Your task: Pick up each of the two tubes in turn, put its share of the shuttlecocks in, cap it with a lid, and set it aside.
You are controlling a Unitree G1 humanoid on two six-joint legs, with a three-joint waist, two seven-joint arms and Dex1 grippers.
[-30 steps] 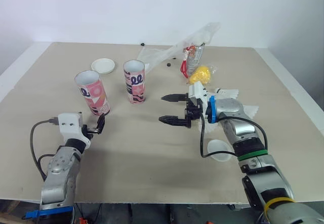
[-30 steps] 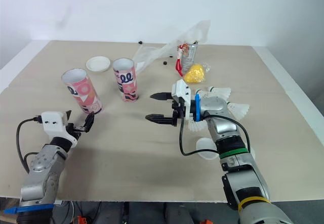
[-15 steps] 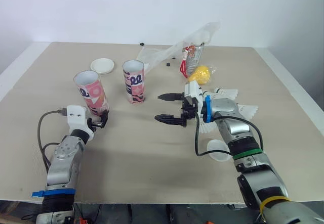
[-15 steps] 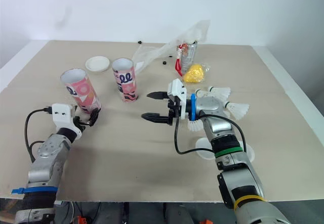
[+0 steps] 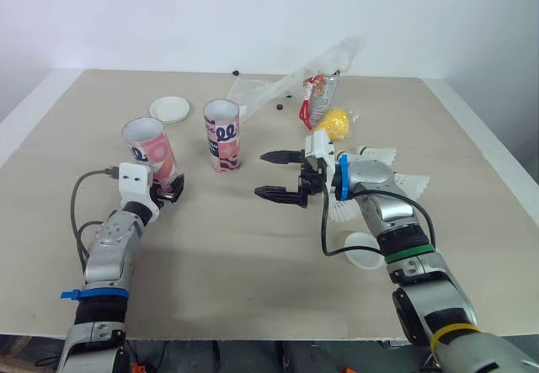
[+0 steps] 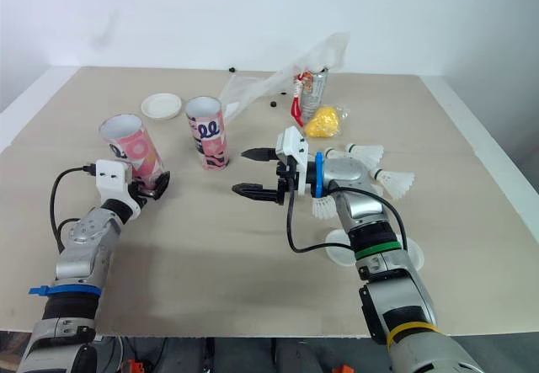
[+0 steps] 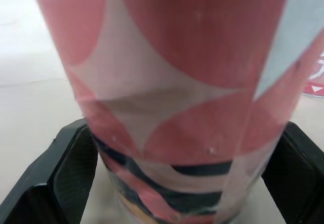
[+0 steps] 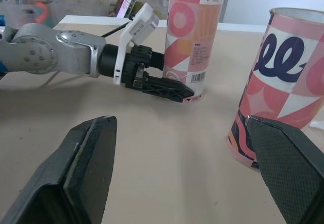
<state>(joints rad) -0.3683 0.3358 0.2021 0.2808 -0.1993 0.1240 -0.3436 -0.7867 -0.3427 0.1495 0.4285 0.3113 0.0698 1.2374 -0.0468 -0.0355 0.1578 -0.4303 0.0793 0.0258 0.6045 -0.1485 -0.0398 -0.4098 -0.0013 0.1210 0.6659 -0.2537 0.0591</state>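
Far left on the worktop (image 5: 253, 255): left hand (image 5: 167, 192), fingers spread to either side of the pink tube (image 5: 152, 147), low at its base. Cannot tell whether touching its wall. Just right of it: second tube (image 5: 222, 135), upright, open end up. Behind the two, a white lid (image 5: 171, 109). Further right: right hand (image 5: 261, 173), spread wide, empty, pointing toward the second tube, apart from it. Shuttlecocks (image 5: 387, 156) and another lid (image 5: 364, 251) by its forearm.
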